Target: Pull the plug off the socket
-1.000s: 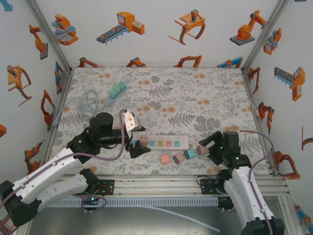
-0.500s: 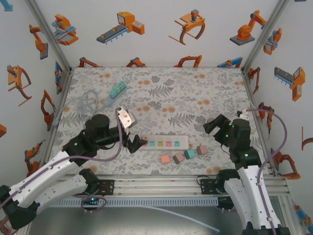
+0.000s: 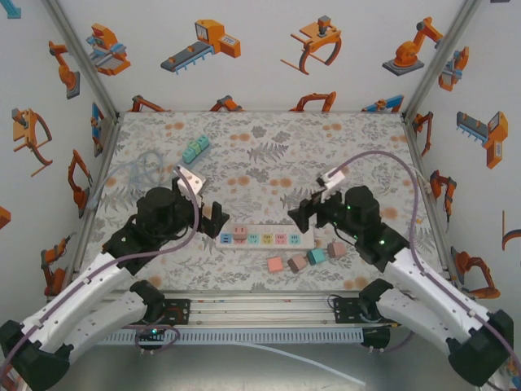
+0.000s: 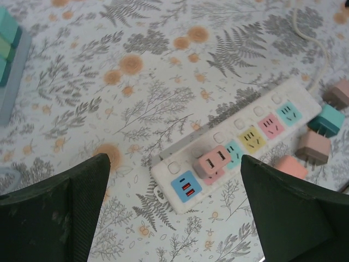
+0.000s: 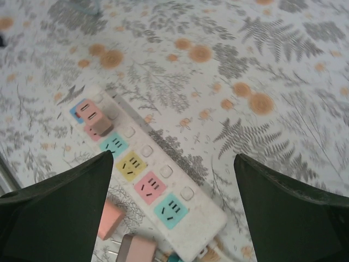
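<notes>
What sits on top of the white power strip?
One pink plug, near the power strip's blue USB end; its other sockets are bare. The socket under the plug is mostly hidden.

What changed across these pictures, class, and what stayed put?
The right gripper swung in leftward to hover open near the power strip's right end. The left gripper backed off the strip's left end. The pink plug stays plugged in; the loose plugs lie unmoved.
</notes>
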Controlling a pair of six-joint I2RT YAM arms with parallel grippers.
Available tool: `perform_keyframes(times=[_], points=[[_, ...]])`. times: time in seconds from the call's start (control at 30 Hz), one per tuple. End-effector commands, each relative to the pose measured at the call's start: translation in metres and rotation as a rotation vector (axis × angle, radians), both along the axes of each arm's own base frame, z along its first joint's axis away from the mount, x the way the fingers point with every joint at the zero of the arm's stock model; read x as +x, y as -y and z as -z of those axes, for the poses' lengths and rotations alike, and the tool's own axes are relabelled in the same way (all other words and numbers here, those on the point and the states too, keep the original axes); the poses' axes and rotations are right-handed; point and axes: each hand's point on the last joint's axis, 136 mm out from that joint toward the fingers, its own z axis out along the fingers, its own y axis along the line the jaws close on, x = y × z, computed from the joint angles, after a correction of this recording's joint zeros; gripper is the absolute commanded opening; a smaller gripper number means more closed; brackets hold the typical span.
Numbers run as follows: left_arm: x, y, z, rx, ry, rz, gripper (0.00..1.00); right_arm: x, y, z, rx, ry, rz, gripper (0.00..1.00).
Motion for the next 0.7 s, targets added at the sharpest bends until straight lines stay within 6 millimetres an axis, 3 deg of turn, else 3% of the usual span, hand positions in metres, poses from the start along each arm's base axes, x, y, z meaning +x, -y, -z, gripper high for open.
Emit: perform_keyframes(times=[0.0, 0.07, 0.3, 0.5, 0.67], points=[[0.009, -0.013, 0.021, -0.115, -0.168, -0.103, 0.98, -0.017, -0.047, -0.023, -0.115, 0.283, -0.254, 0.82], [0.016, -0.022, 0.031, -0.154, -0.232, -0.167, 1.0, -0.025, -0.068, -0.01, -0.184, 0.3, -0.357, 0.82], [0.028, -0.047, 0.075, -0.21, -0.456, -0.352, 0.91, -0.043, -0.126, 0.033, -0.25, 0.256, -0.623, 0.81], [0.029, -0.044, 0.104, -0.212, -0.56, -0.369, 0.83, -0.042, -0.156, 0.069, -0.241, 0.192, -0.711, 0.79], [0.027, -0.042, 0.123, -0.181, -0.617, -0.369, 0.79, -0.038, -0.171, 0.092, -0.226, 0.14, -0.728, 0.71]])
